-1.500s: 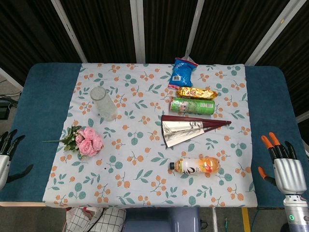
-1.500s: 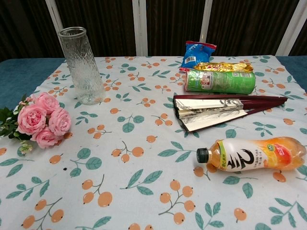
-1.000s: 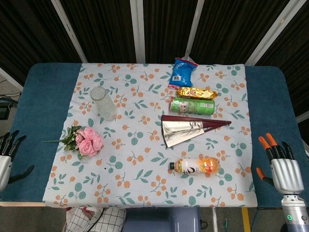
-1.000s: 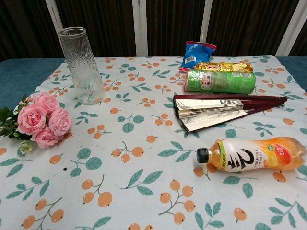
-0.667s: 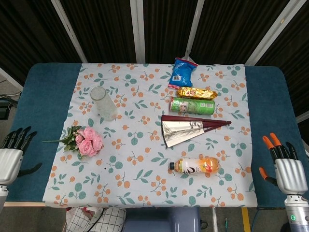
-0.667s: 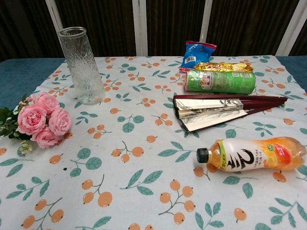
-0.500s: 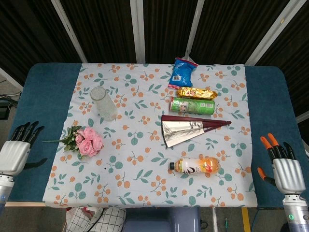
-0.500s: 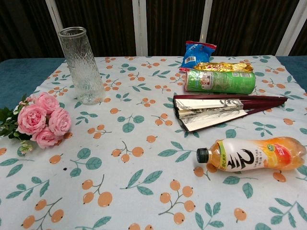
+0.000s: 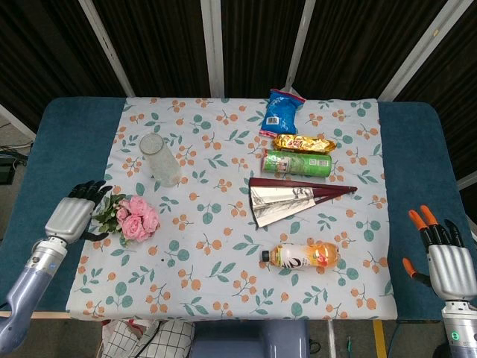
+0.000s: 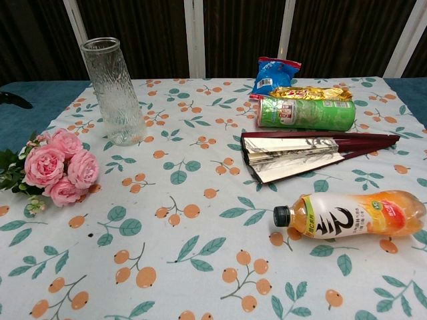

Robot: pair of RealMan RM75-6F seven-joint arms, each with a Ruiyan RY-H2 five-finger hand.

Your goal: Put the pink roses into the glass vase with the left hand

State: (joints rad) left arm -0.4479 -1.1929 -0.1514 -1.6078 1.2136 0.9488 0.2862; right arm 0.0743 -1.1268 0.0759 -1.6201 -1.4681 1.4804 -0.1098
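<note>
The pink roses (image 9: 136, 217) lie on the floral cloth at the left, blooms to the right and green leaves and stem to the left; the chest view shows them too (image 10: 57, 167). The glass vase (image 9: 160, 159) stands upright just behind them, empty (image 10: 115, 90). My left hand (image 9: 74, 214) hovers at the roses' stem end with fingers apart, holding nothing; whether it touches the leaves I cannot tell. In the chest view only one of its dark fingertips (image 10: 15, 100) pokes in at the left edge. My right hand (image 9: 449, 262) stays open off the table's right front corner.
A blue snack bag (image 9: 281, 112), a gold packet (image 9: 302, 142) and a green can (image 9: 298, 162) lie at the back right. A half-open fan (image 9: 294, 200) and an orange drink bottle (image 9: 302, 255) lie on the right of the cloth (image 9: 216, 246).
My left hand has come down from the table's front left edge and moved right to the roses' stem. The right hand has barely shifted. The roses and vase have not moved.
</note>
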